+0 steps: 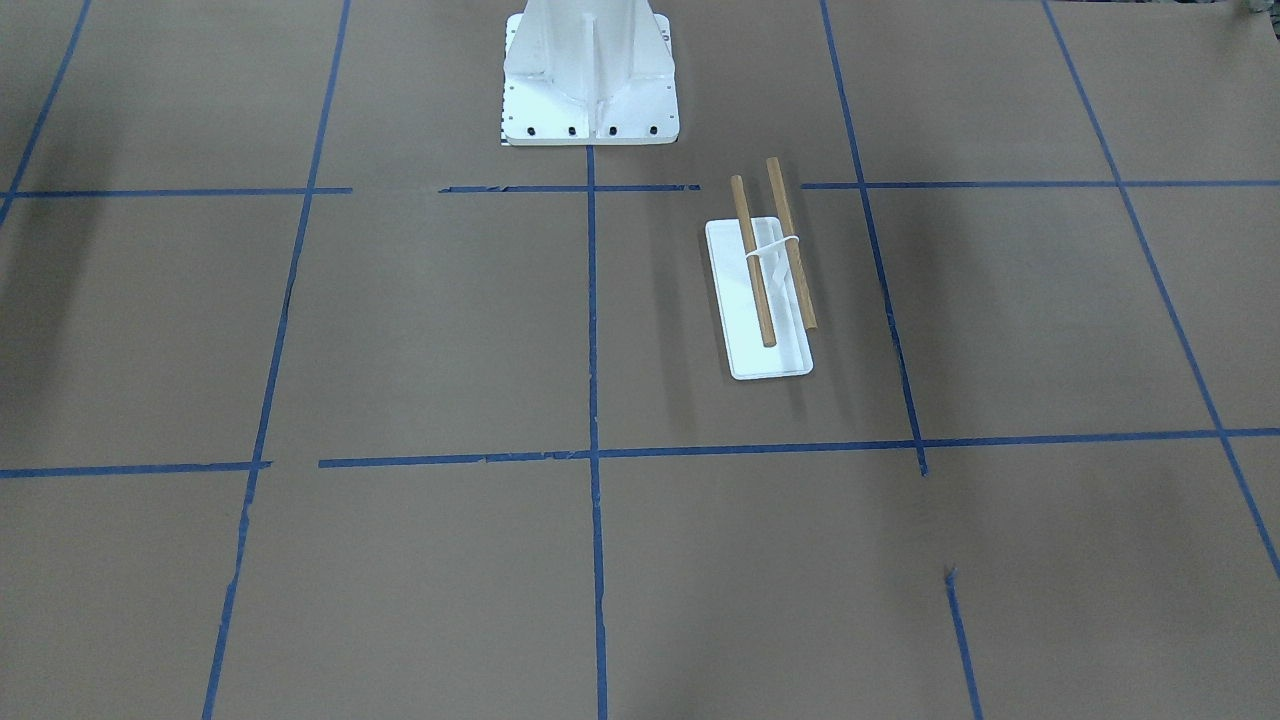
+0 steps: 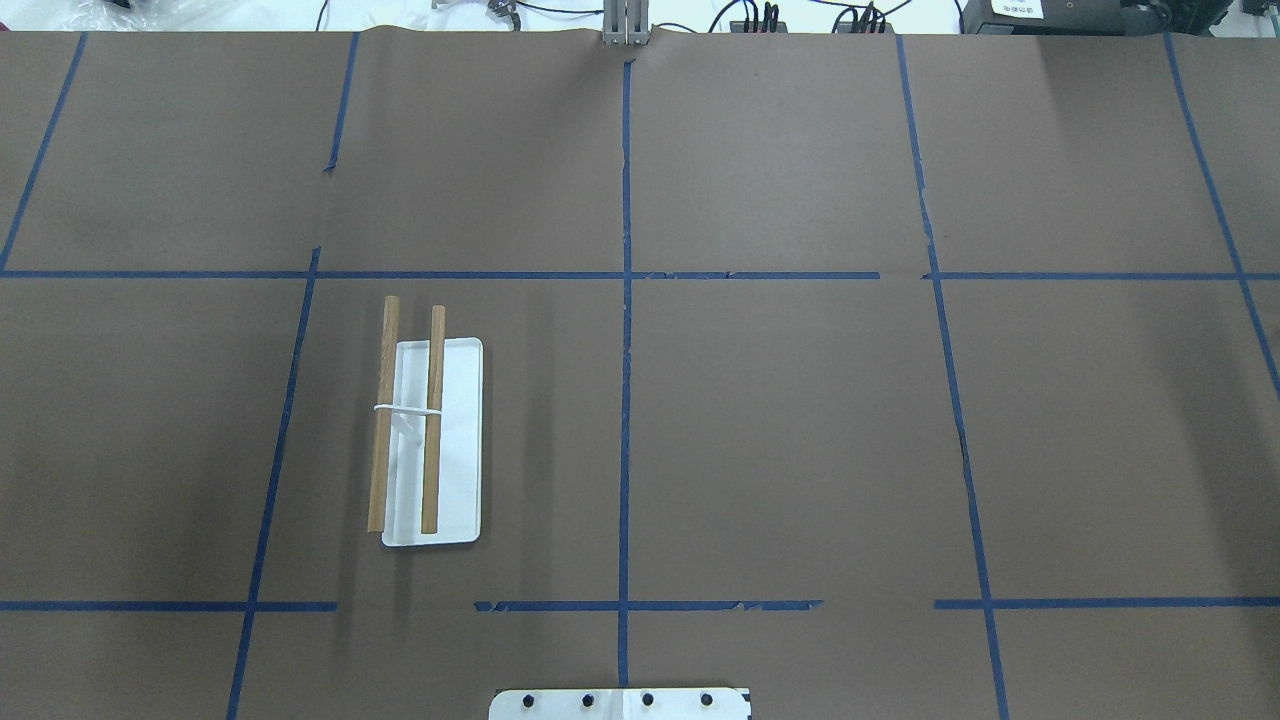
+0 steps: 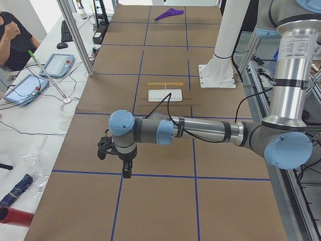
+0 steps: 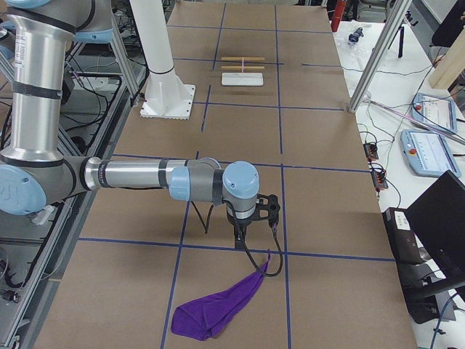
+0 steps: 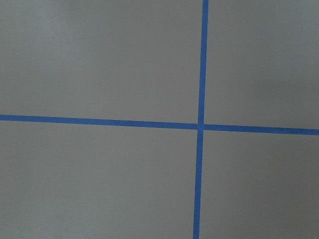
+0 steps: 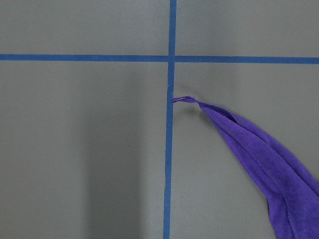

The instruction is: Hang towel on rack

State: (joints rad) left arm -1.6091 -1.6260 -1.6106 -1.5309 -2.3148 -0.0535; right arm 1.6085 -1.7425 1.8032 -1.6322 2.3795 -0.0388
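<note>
The purple towel lies crumpled on the brown paper at the table's right end, its loop tag at the tip towards the table's middle. It also shows in the exterior left view. The right gripper hangs well above the table, short of the loop tag. The rack stands bare on the left half, also in the front view. The left gripper hovers over a tape crossing at the left end, far from both. For both grippers I cannot tell whether they are open or shut.
The big white bolted pedestal stands at the robot's side of the table's middle. Aluminium posts rise at the operators' edge. An operator and control tablets are beyond that edge.
</note>
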